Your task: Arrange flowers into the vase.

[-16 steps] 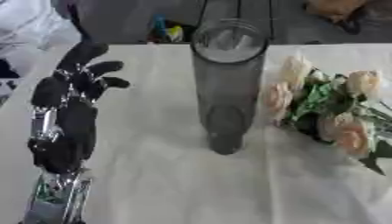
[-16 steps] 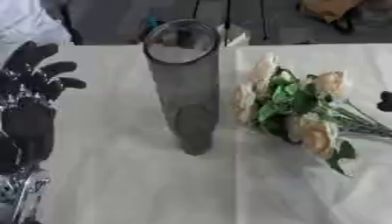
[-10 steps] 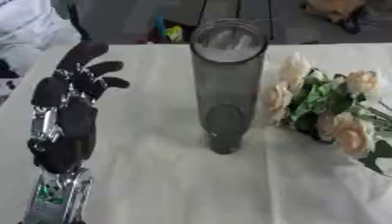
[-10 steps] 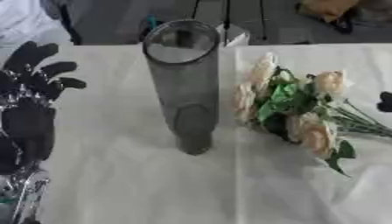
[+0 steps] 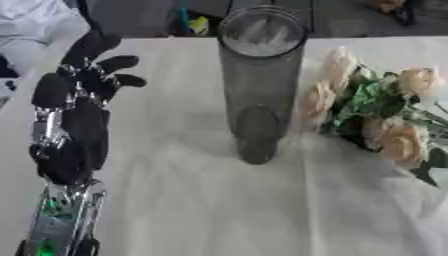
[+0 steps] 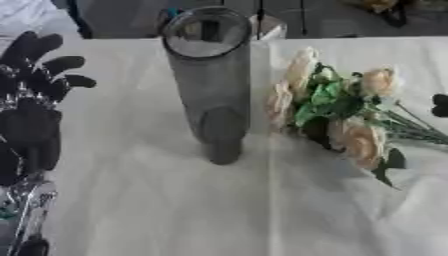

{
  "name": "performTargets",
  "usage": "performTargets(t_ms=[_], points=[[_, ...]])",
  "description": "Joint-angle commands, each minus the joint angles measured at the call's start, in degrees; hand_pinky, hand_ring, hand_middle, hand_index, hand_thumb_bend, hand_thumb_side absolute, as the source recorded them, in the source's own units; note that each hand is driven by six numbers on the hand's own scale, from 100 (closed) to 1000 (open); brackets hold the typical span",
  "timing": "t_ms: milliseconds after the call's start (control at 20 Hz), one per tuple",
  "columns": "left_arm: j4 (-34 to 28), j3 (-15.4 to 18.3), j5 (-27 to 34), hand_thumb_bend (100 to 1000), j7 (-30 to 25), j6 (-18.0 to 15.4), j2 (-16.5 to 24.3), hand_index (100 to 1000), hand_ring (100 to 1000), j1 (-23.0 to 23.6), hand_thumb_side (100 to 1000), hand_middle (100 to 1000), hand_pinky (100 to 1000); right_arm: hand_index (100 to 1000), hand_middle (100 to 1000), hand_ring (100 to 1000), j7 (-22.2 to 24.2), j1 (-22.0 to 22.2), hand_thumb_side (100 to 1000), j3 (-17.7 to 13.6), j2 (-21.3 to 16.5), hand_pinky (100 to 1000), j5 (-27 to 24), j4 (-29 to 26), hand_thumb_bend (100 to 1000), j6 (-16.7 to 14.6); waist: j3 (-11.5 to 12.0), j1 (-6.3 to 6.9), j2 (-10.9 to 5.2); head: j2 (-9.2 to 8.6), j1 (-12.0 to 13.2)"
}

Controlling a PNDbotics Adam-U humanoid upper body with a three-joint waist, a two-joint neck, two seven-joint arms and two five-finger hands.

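Left of frame, the black robot hand point(image 5: 74, 125) rests open; reaching across could topple the tall clear glass vase point(image 5: 258, 85) beside the peach roses point(image 5: 385, 117).

The tall vase point(image 5: 259, 85) stands upright in the middle of the table point(image 5: 219, 210), square between my left hand point(image 5: 74, 125), open at the left edge, and the flowers point(image 5: 376, 115) lying just to its right. The cloth from my left hand across to the vase is bare, and so is the whole near part of the table. On the right, the blooms lie close beside the vase wall, leaving only a narrow gap there.
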Motion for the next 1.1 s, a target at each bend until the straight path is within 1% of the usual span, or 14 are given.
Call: performTargets(t_ms=[50,300,550,850,1100], points=[[-0.76,-0.22,0.39,180,-0.09,-0.06,1.08,915,752,-0.34,1000,807,635,876,563,705,0.94,0.19,1000,-0.89,-3.90,842,-0.12,-1.08,100,-2.21,-0.19,0.19,-2.23,1.07,-0.17],[-0.76,-0.27,0.93,181,-0.13,0.03,1.45,915,753,-0.24,1000,807,636,885,586,748,1.01,1.10,1000,-1.94,-8.55,835,0.65,-1.08,100,-5.92,-0.39,0.02,-3.20,2.48,-0.12],[-0.76,-0.30,1.25,180,-0.22,0.15,1.73,915,754,-0.11,1000,808,636,886,598,760,-0.88,1.96,1000,-2.91,-13.72,814,2.09,-1.08,100,-9.95,-0.70,-0.10,-3.72,3.13,-0.15],[-0.76,-0.43,1.50,177,-0.49,0.27,2.08,915,755,0.04,1000,809,637,880,609,767,-3.55,2.67,965,-2.84,-19.73,787,3.15,-1.08,100,-14.64,-0.58,-0.24,-4.23,3.07,-0.31],[-0.76,-0.62,1.65,174,-1.03,0.22,2.55,916,755,0.28,1000,809,638,889,641,790,-5.36,3.95,914,-3.40,-26.24,767,5.78,-1.08,100,-18.77,-0.60,-0.55,-4.66,2.43,-0.51]])
